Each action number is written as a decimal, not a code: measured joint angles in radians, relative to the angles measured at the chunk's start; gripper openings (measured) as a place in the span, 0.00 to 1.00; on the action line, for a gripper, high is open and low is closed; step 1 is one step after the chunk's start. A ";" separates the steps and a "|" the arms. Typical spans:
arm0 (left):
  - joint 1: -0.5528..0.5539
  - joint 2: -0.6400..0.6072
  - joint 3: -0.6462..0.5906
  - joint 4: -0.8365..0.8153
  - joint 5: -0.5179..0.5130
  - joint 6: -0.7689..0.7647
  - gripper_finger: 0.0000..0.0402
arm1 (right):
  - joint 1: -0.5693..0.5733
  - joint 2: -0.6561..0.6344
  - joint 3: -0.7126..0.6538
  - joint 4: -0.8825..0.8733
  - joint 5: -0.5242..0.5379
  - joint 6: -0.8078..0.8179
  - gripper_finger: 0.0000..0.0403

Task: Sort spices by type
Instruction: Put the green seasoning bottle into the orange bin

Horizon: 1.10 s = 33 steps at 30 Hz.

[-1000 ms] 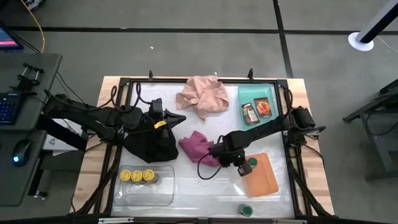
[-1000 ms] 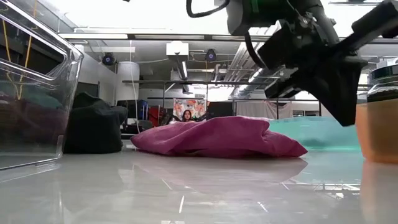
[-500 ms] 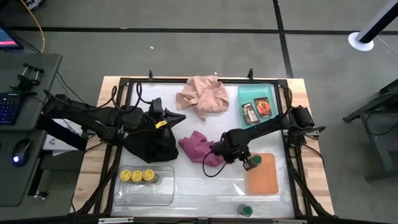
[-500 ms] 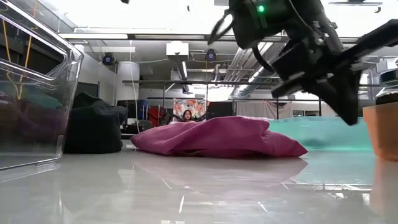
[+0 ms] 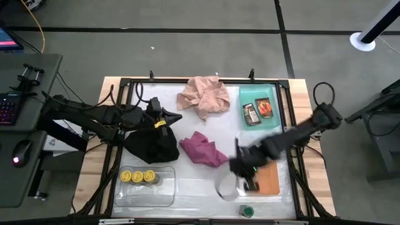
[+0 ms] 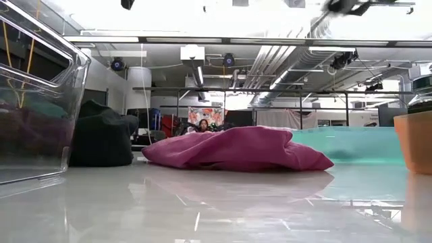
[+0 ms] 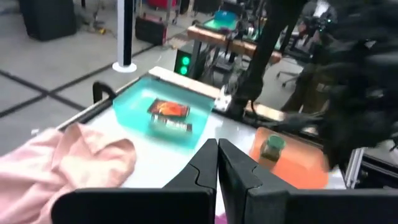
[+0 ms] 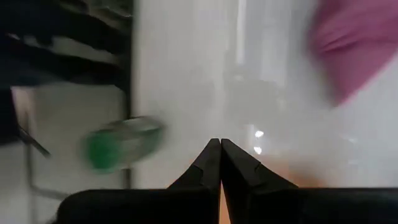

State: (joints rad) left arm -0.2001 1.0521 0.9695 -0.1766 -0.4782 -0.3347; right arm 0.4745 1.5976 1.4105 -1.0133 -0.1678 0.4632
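One green-lidded jar [image 7: 272,147] stands upright in the orange tray [image 5: 270,180]. The other green-lidded jar [image 5: 246,210] sits on the table at the near edge. Three yellow-lidded jars [image 5: 138,177] stand in the clear tray [image 5: 159,190]. The dark brown packet [image 5: 251,114] and the orange-red packet [image 5: 265,108] lie flat in the teal tray [image 5: 259,94]. My right gripper [image 8: 216,146] is shut and empty, and hangs blurred above the orange tray's left edge [image 5: 247,175]. My left gripper [image 7: 217,146] is shut above the black cloth [image 5: 152,142].
A pink cloth [image 5: 203,95] lies at the far side and a magenta cloth [image 5: 203,149] in the middle. Bare white tabletop [image 5: 200,187] lies between the clear tray and the orange tray. A black frame [image 5: 125,84] runs round the table.
My right gripper has risen quickly out of the low view. A green-lidded jar still stands in the orange tray. The left arm has moved slightly.
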 joint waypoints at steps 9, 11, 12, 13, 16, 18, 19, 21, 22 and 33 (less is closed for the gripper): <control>0.012 0.005 0.000 -0.012 0.001 -0.023 0.00 | 0.361 0.006 -0.001 0.217 0.090 0.576 0.06; 0.019 0.005 0.000 -0.011 0.008 -0.023 0.00 | 0.376 0.020 -0.002 0.216 0.089 0.629 0.15; 0.024 0.005 0.000 -0.011 0.016 -0.023 0.00 | 0.378 0.026 -0.002 0.215 0.090 0.646 0.20; 0.027 0.005 0.000 -0.011 0.027 -0.024 0.00 | 0.379 0.031 -0.002 0.215 0.104 0.659 0.26; 0.033 0.005 0.000 -0.010 0.048 -0.031 0.00 | 0.369 0.048 -0.002 0.216 0.123 0.681 0.47; 0.034 0.005 0.000 -0.010 0.053 -0.031 0.00 | 0.363 0.054 -0.002 0.220 0.124 0.681 0.60; 0.034 0.005 0.000 -0.011 0.055 -0.031 0.00 | 0.362 0.054 -0.002 0.224 0.124 0.681 0.66; 0.034 0.005 0.000 -0.011 0.060 -0.032 0.00 | 0.362 0.053 -0.002 0.231 0.127 0.671 0.76; 0.034 0.005 0.000 -0.011 0.063 -0.032 0.00 | 0.365 0.053 -0.002 0.227 0.127 0.666 0.79; 0.034 0.005 0.000 -0.022 0.076 -0.034 0.00 | 0.367 0.164 -0.002 0.271 0.072 0.727 0.87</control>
State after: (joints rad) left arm -0.1658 1.0573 0.9695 -0.1991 -0.4019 -0.3683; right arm 0.8414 1.7612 1.4086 -0.7426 -0.0956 1.1899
